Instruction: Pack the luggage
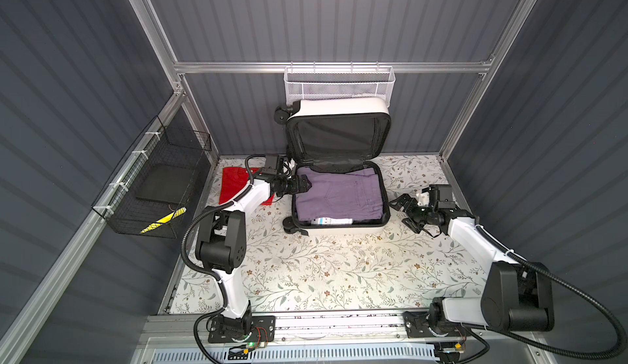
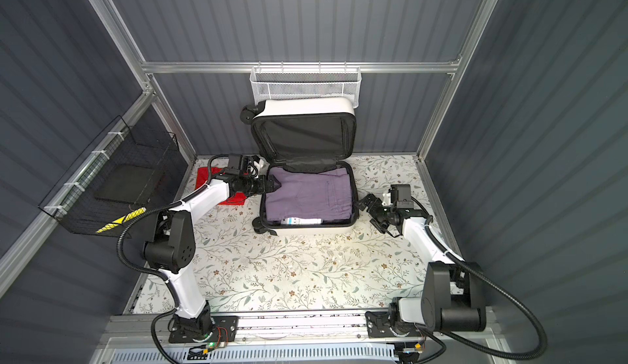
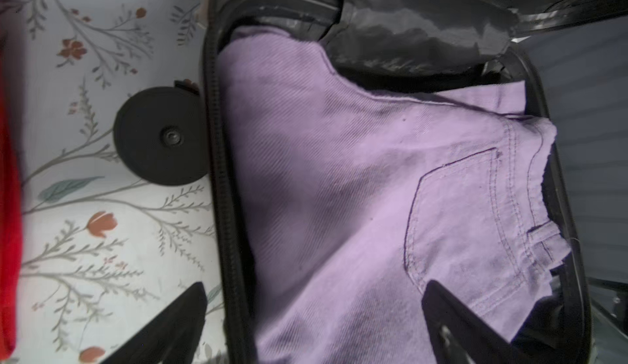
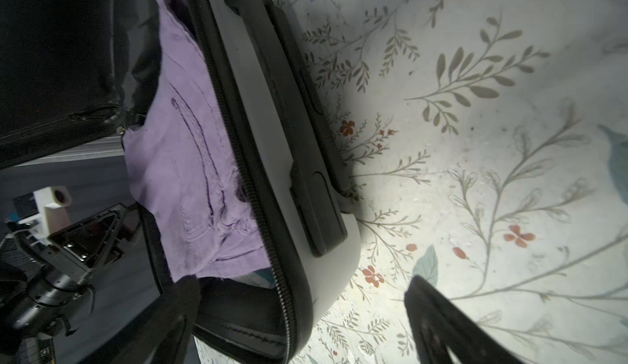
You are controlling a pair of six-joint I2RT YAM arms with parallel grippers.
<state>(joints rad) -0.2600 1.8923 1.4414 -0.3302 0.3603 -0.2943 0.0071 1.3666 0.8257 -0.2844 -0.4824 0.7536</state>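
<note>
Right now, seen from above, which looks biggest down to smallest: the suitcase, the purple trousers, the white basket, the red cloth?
1. Suitcase.
2. Purple trousers and white basket, about alike.
3. Red cloth, partly hidden by the left arm.

nothing legible; print on white packet (image 1: 331,222) in luggage (image 1: 339,231) unreadable.

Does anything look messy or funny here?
Yes. A red garment lies on the table beside the open luggage, not packed. Inside, the black lining flap sags onto the purple jeans' far edge.
</note>
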